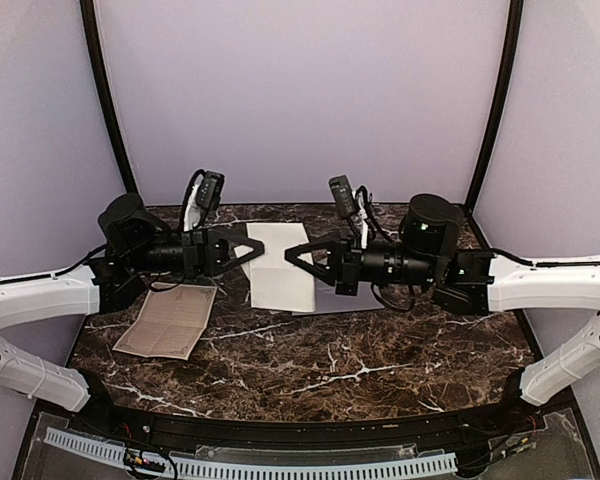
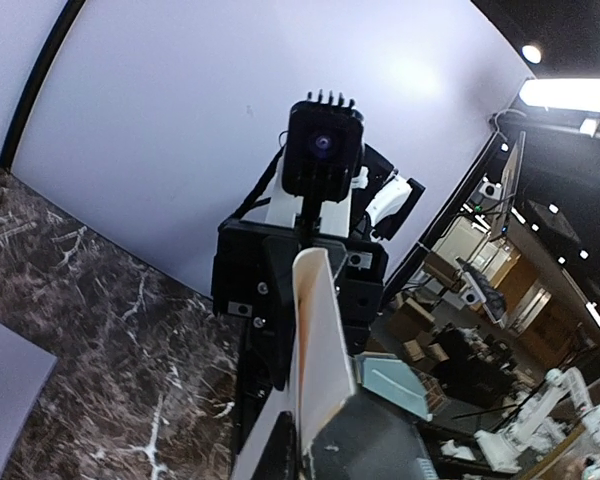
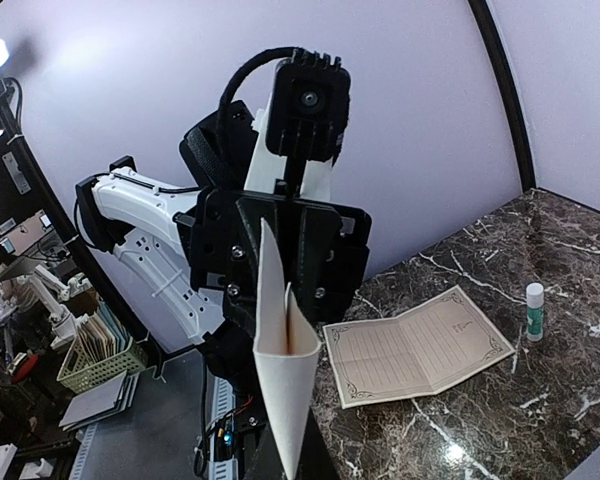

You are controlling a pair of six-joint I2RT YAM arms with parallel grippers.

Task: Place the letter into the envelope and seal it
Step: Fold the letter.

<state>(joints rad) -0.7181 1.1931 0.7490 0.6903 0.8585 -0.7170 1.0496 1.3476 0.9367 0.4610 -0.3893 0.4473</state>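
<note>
Envelope (image 1: 280, 265) is white, paper (image 2: 5, 390) seemingly grey-lavender, sheet (image 1: 170, 322) tan and ornate-bordered, table (image 1: 330, 370) white-veined brown marble.

The black left gripper (image 1: 258, 250) and right gripper (image 1: 290, 252) are held level, tips facing, both clamped on the white envelope (image 1: 280, 285) between them.

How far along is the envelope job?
Done: envelope picked up. In hand: left end effector and right end effector pinch the pale envelope above the table. Left: inserting and sealing; letter lies on the table, glue stick stands unused.
</note>
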